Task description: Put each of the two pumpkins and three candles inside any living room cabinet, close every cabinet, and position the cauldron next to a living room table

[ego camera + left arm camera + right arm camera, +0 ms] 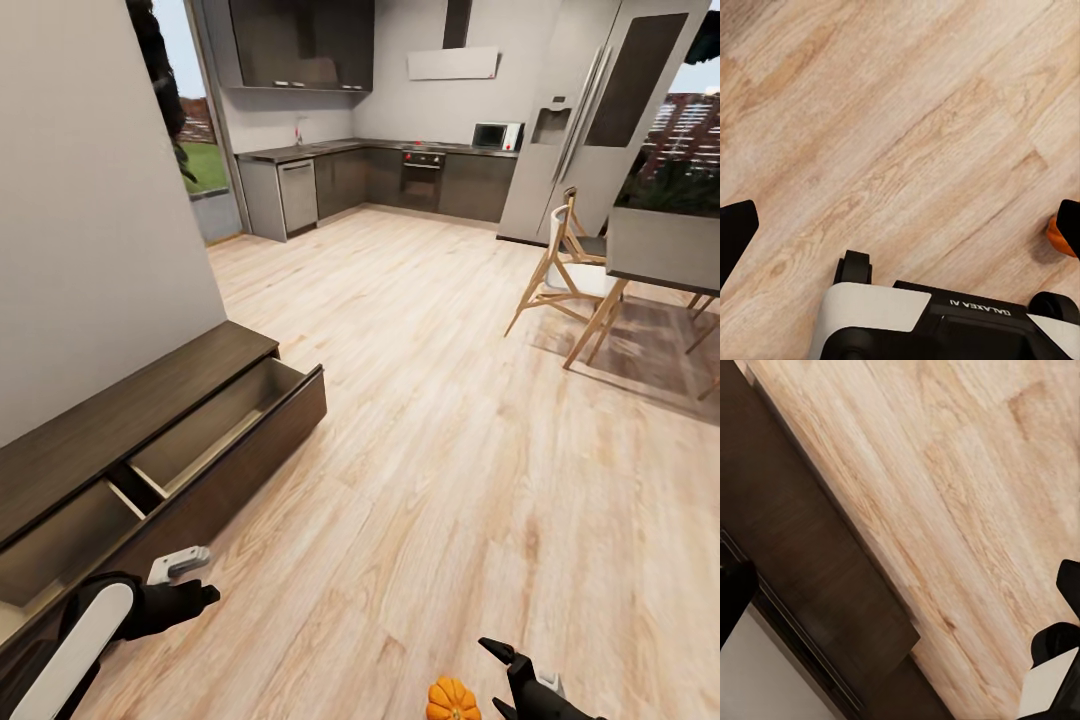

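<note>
The cabinet (150, 440) stands against the wall with its drawers pulled out, presumably ready for loading. A pumpkin (452, 700) sits low beside the left claw, which is spread and empty; the right claw hangs released.

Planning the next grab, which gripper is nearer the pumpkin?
Left. The left gripper sits just beside the pumpkin; the right gripper hangs farther off, by the cabinet.
</note>
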Robot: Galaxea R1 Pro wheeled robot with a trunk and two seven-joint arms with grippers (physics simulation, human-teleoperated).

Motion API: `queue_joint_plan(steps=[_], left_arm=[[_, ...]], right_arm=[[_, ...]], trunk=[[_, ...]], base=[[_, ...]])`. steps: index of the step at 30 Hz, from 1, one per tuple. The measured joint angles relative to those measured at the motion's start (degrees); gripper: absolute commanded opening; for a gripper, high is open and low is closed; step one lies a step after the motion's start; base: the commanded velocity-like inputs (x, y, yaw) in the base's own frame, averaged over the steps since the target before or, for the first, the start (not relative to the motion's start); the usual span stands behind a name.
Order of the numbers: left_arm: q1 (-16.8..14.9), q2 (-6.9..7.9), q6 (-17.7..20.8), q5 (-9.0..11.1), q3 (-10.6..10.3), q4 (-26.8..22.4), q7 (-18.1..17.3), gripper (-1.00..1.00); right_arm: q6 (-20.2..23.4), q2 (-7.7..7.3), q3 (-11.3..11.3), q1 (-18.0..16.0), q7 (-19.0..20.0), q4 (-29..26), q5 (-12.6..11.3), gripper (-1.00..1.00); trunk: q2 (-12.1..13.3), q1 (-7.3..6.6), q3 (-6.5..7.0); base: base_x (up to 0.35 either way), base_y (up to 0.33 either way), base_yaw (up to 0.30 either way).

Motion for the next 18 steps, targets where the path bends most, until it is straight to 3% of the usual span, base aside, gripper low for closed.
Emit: queue_joint_plan(steps=[5, 10, 14, 18], left_arm=[[0.0, 0.00, 0.0, 0.0, 0.0, -0.3, 0.0, 1.00], [0.1, 0.06, 0.1, 0.0, 0.2, -1.6, 0.1, 1.00], [0.1, 0.08, 0.1, 0.1, 0.3, -1.8, 0.1, 1.00], [0.1, 0.13, 0.1, 0.2, 0.4, -2.5, 0.1, 1.00]], right_arm=[[-1.8, -0.43, -0.5, 0.0, -1.0, 2.0, -0.2, 1.00], [-9.3, -0.53, -0.8, 0.0, -1.0, 11.0, -0.9, 1.00], [-14.7, -0.49, -0.8, 0.0, -1.0, 12.6, -0.9, 1.00], [-20.0, -0.46, -0.7, 0.0, -1.2, 13.1, -0.7, 1.00]], trunk=[[0.0, 0.00, 0.00], [0.0, 0.00, 0.00], [0.0, 0.00, 0.00], [-1.6, 0.87, -0.71]], base=[[0.001, 0.000, 0.000], [0.000, 0.000, 0.000], [0.000, 0.000, 0.000], [0.000, 0.000, 0.000]])
